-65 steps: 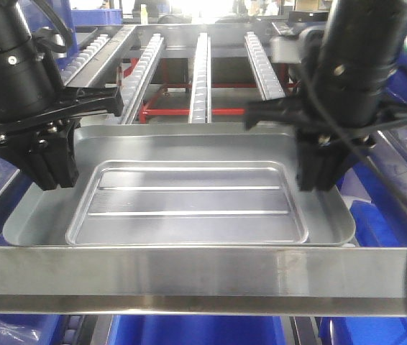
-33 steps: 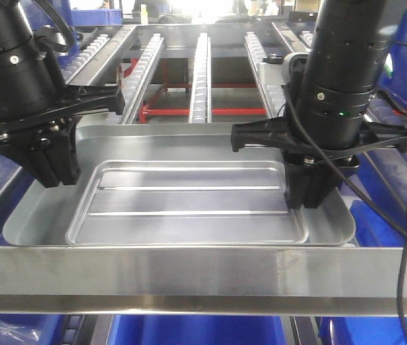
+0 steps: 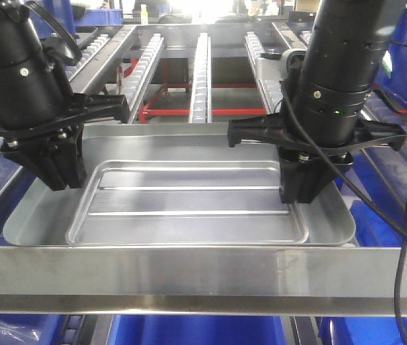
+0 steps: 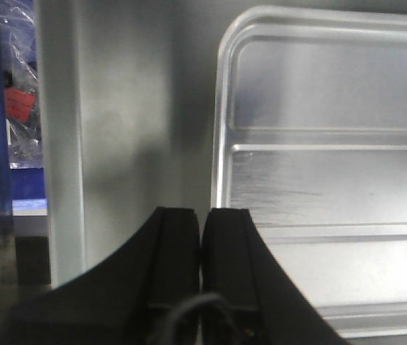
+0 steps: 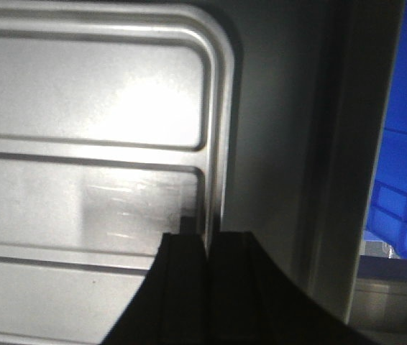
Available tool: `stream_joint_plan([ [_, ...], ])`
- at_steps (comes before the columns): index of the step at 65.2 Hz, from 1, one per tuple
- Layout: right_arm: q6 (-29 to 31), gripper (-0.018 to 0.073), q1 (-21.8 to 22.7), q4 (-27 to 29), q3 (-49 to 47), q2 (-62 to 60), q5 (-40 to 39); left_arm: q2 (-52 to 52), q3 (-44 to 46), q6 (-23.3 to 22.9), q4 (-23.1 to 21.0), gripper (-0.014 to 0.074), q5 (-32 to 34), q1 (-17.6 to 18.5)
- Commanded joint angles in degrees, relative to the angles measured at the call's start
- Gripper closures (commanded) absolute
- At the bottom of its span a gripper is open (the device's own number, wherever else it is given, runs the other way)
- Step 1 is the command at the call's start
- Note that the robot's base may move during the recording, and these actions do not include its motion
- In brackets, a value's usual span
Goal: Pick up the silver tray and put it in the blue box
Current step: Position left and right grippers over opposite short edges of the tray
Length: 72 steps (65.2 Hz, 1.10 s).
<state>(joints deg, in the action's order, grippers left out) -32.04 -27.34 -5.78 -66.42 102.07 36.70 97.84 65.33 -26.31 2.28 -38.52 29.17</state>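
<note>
The silver tray (image 3: 189,205) lies flat on the steel bench (image 3: 189,269), just behind its front rail, and has not yet been lifted. It holds nothing: its ribbed base is bare except for the two black tips reaching down into it. The left end effector (image 3: 61,178) stands at the tray's left side and the right end effector (image 3: 300,192) at its right. Each is lined up with the raised ridge where the base meets the flared rim. In both wrist views the fingers are pressed together with no gap showing. I cannot tell whether a lip of metal is caught between them. To my eye the job is at the gripping stage, with the lift, the carry and the setting down all left to do. Blue plastic shows under the front rail, and I take that for the blue box (image 3: 196,332), though its inside is hidden. Another blue crate (image 5: 405,165) sits beyond the tray's right side.
</note>
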Motion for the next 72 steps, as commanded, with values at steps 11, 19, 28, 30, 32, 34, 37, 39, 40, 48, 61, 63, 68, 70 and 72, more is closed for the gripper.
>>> stream_joint_plan([
  [11, -0.14, 0.0501, -0.1, -0.45, -1.75, -2.81, -1.96, -0.89, 1.65, -2.19, 1.48, 0.0602, 1.38, 1.95],
  [19, -0.14, 0.0501, -0.1, -0.45, -1.75, -2.81, -1.66, -0.75, 1.65, -8.29, 7.57, 0.0602, 1.49, 3.44],
  [28, -0.14, 0.0501, -0.1, -0.45, -1.75, -2.81, -1.6, -0.66, 1.65, -9.51, 8.07, 0.0602, 1.59, 3.27],
  [30, -0.14, 0.0501, -0.1, -0.45, -1.75, -2.81, -1.6, -0.66, 1.65, -9.51, 8.07, 0.0602, 1.71, 3.27],
  [32, -0.14, 0.0501, -0.1, -0.45, -1.75, -2.81, -1.67, -0.66, 1.65, -9.51, 8.07, 0.0602, 1.95, 3.27],
  [34, -0.14, 0.0501, -0.1, -0.45, -1.75, -2.81, -1.67, -0.66, 1.65, -9.51, 8.07, 0.0602, 2.21, 3.27],
  [37, -0.14, 0.0501, -0.1, -0.45, -1.75, -2.81, -1.8, -0.66, 1.65, -9.51, 7.8, 0.0602, 2.88, 3.27],
  [39, -0.14, 0.0501, -0.1, -0.45, -1.75, -2.81, -1.85, -0.66, 1.65, -9.51, 7.55, 0.0602, 3.16, 3.27],
  [40, -0.14, 0.0501, -0.1, -0.45, -1.75, -2.81, -1.91, -0.66, 1.65, -9.51, 7.41, 0.0602, 3.31, 3.27],
  [48, -0.14, 0.0501, -0.1, -0.45, -1.75, -2.81, -1.85, -0.66, 1.65, -9.51, 6.8, 0.0602, 3.42, 3.27],
  [61, -0.14, 0.0501, -0.1, -0.45, -1.75, -2.81, -1.9, -0.66, 1.65, -9.51, 6.8, 0.0602, 2.93, 3.27],
  [63, -0.14, 0.0501, -0.1, -0.45, -1.75, -2.81, -1.9, -0.66, 1.65, -9.51, 6.64, 0.0602, 2.93, 3.27],
  [68, -0.14, 0.0499, -0.1, -0.45, -1.75, -2.81, -1.84, -0.66, 1.65, -9.51, 6.4, 0.0602, 2.93, 3.27],
  [70, -0.14, 0.0499, -0.1, -0.45, -1.75, -2.81, -1.84, -0.66, 1.65, -9.51, 6.4, 0.0602, 2.93, 3.27],
  [72, -0.14, 0.0499, -0.1, -0.45, -1.75, -2.81, -1.65, -0.66, 1.65, -9.51, 6.4, 0.0602, 2.93, 3.27],
])
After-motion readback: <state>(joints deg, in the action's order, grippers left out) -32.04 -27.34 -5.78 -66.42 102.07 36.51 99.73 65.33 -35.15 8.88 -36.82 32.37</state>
